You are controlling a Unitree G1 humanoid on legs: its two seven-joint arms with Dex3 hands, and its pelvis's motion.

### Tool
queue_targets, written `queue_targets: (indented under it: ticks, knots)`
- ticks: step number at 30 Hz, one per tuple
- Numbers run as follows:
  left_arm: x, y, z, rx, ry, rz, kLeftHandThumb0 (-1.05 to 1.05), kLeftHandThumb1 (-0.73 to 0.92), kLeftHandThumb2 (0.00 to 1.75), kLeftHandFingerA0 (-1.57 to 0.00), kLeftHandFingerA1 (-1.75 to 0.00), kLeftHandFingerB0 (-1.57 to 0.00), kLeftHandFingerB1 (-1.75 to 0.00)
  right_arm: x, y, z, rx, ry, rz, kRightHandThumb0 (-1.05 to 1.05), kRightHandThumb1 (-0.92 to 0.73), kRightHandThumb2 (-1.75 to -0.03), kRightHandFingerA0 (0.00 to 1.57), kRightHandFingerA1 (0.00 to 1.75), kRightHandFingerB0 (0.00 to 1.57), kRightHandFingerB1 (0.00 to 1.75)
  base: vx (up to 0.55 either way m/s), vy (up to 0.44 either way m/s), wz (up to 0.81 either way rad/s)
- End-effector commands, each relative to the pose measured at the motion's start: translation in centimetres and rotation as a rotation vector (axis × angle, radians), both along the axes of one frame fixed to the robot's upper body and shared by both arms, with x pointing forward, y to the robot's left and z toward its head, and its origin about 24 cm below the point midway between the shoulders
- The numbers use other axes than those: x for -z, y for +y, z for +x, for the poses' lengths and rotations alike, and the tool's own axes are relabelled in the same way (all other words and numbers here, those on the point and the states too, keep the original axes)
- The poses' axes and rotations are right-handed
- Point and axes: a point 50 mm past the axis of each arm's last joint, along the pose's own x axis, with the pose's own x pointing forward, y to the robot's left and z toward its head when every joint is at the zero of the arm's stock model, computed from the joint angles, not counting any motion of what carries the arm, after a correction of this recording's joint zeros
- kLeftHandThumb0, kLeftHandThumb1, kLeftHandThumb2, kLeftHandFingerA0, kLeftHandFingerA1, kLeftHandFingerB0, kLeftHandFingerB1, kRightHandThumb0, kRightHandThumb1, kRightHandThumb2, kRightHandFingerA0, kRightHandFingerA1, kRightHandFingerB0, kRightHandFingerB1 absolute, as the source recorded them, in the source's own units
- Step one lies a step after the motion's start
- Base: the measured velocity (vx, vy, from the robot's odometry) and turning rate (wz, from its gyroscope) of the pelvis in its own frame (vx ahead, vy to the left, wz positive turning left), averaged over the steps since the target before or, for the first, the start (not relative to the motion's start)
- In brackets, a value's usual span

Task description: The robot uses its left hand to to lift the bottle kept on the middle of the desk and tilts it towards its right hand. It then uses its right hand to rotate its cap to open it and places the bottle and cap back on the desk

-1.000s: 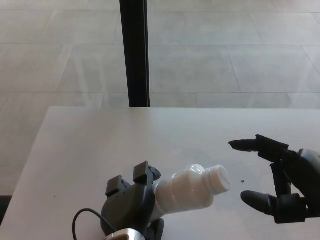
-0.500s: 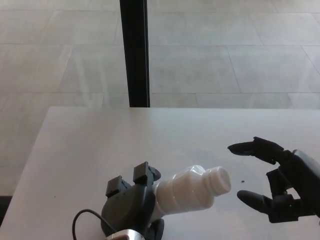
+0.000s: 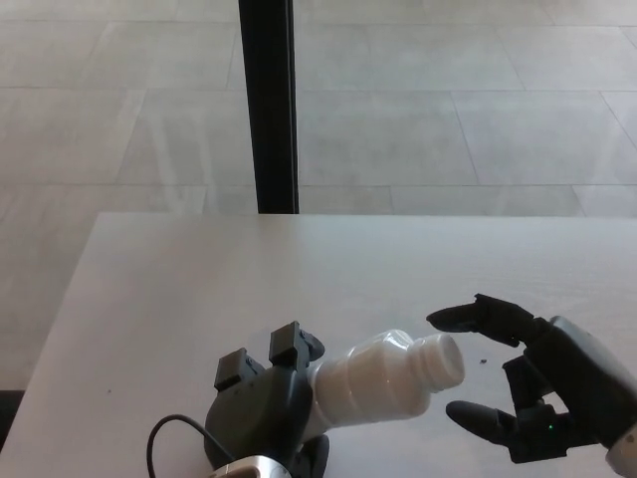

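Left hand (image 3: 261,408) is clamped around the base of the white bottle (image 3: 376,378), holding it above the near middle of the desk (image 3: 179,289), tilted with the neck pointing right. No label, brand or writing readable on bottle or cap (image 3: 440,360), and the cap sits on the neck. Right hand (image 3: 528,388) is spread and holding nothing, fingers (image 3: 468,316) on either side of the cap, not touching.
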Motion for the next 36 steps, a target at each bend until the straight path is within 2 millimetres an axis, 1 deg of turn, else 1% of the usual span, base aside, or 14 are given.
queue_targets:
  ticks: [1,2,3,4,6,10,11,12,13,14,16,22,29,36]
  knots:
    - [2.1,0.7,-0.9,0.000,0.110,0.000,0.16,0.40,1.36,-0.91,-1.62,-0.84,-1.26,-0.8,0.4,-0.1,0.008,-0.053,-0.003,-0.85,-0.66,-0.61,1.16,1.65,0.39,0.49,0.00,0.000,0.00]
    - [2.1,0.7,-0.9,-0.003,0.104,-0.003,0.15,0.41,1.36,-0.89,-1.65,-0.81,-1.31,-0.8,0.4,-0.1,0.007,-0.061,-0.003,-0.63,-0.41,-0.97,1.45,1.49,0.33,0.60,0.00,0.000,0.00]
    - [2.1,0.7,-1.0,-0.011,0.110,-0.011,0.15,0.41,1.36,-0.89,-1.65,-0.81,-1.31,-0.9,0.4,-0.1,0.008,-0.067,-0.002,-0.63,-0.41,-0.97,1.45,1.49,0.33,0.60,0.00,0.000,0.00]
    - [2.1,0.7,-1.0,-0.006,0.101,-0.012,0.16,0.41,1.35,-0.90,-1.64,-0.82,-1.31,-0.9,0.5,-0.1,0.008,-0.079,-0.001,-0.84,-0.67,-0.60,1.15,1.65,0.40,0.50,0.00,0.000,0.00]
    - [2.1,0.6,-1.0,-0.010,0.110,-0.015,0.14,0.42,1.36,-0.90,-1.65,-0.82,-1.29,-0.9,0.5,-0.1,0.013,-0.080,0.015,-0.78,-0.60,-0.66,1.16,1.69,0.41,0.57,0.00,0.000,0.00]
    - [2.0,0.5,-0.9,-0.017,0.120,0.001,0.15,0.46,1.29,-0.90,-1.63,-0.82,-1.28,-0.7,0.5,-0.1,0.028,-0.090,0.016,-0.61,-0.61,-0.65,1.13,1.67,0.45,0.62,0.00,0.000,0.00]
    - [2.0,0.6,-0.9,-0.016,0.122,0.000,0.15,0.48,1.28,-0.89,-1.64,-0.81,-1.28,-0.6,0.4,-0.1,0.032,-0.088,0.016,-0.53,-0.47,-0.95,1.40,1.44,0.44,0.68,0.00,0.000,0.00]
    - [2.0,0.6,-0.9,-0.021,0.122,-0.003,0.15,0.48,1.27,-0.88,-1.64,-0.80,-1.28,-0.5,0.4,-0.1,0.037,-0.086,0.017,-0.50,-0.48,-0.95,1.39,1.42,0.46,0.69,0.00,0.000,0.00]
    - [2.0,0.6,-0.9,-0.021,0.122,-0.003,0.15,0.48,1.27,-0.88,-1.64,-0.80,-1.28,-0.5,0.3,-0.1,0.038,-0.087,0.017,-0.50,-0.48,-0.95,1.39,1.42,0.46,0.69,0.00,0.000,0.00]
    - [2.0,0.6,-0.9,-0.022,0.125,0.001,0.15,0.50,1.24,-0.87,-1.64,-0.78,-1.28,-0.4,0.3,-0.1,0.041,-0.088,0.023,-0.46,-0.66,-0.60,1.14,1.61,0.50,0.65,0.00,0.000,0.00]
    - [2.0,0.6,-1.0,-0.014,0.124,0.006,0.16,0.47,1.25,-0.89,-1.60,-0.81,-1.21,-0.2,0.2,-0.1,0.048,-0.095,0.023,-0.41,-0.64,-0.68,1.13,1.61,0.52,0.67,0.00,0.000,0.00]
    - [2.0,0.5,-1.0,-0.021,0.118,0.000,0.15,0.48,1.26,-0.89,-1.62,-0.81,-1.26,0.2,-0.2,-0.2,0.059,-0.107,0.010,-0.38,-0.61,-0.76,1.14,1.60,0.55,0.71,0.00,0.000,0.00]
    - [2.1,0.6,-0.9,0.012,0.098,0.033,0.16,0.43,1.30,-0.92,-1.59,-0.84,-1.23,0.7,-0.5,-0.3,0.046,-0.105,0.016,-0.36,-0.58,-0.76,1.10,1.61,0.56,0.70,0.00,0.000,0.00]
    - [2.1,0.5,-1.0,-0.010,0.099,-0.008,0.16,0.39,1.35,-0.93,-1.58,-0.85,-1.20,0.4,-0.3,-0.4,0.051,-0.131,0.025,-0.42,-0.65,-0.75,1.11,1.66,0.63,0.75,0.00,0.000,0.00]
